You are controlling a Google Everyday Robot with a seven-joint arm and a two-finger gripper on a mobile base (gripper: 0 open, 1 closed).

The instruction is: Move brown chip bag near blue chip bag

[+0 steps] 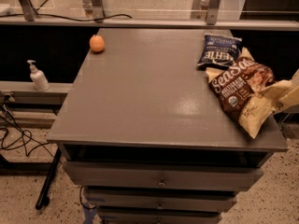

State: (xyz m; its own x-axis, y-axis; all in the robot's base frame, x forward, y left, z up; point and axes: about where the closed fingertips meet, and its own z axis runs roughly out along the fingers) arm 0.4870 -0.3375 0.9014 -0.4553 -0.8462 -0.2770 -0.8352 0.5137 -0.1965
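Observation:
The brown chip bag (239, 91) lies on the grey table's right side, with white "Sea Salt" lettering on its dark panel and cream edges. Its lower corner reaches the table's front right edge. The blue chip bag (218, 51) lies flat just behind it at the far right, and the two bags touch or nearly touch. My gripper (292, 93) shows only as a pale shape at the right edge of the view, against the brown bag's right corner. Most of it is cut off by the frame.
An orange (96, 43) sits at the table's (140, 101) far left corner. A soap dispenser (38, 76) stands on a ledge to the left. Drawers (161, 181) are below the tabletop, and cables lie on the floor at the left.

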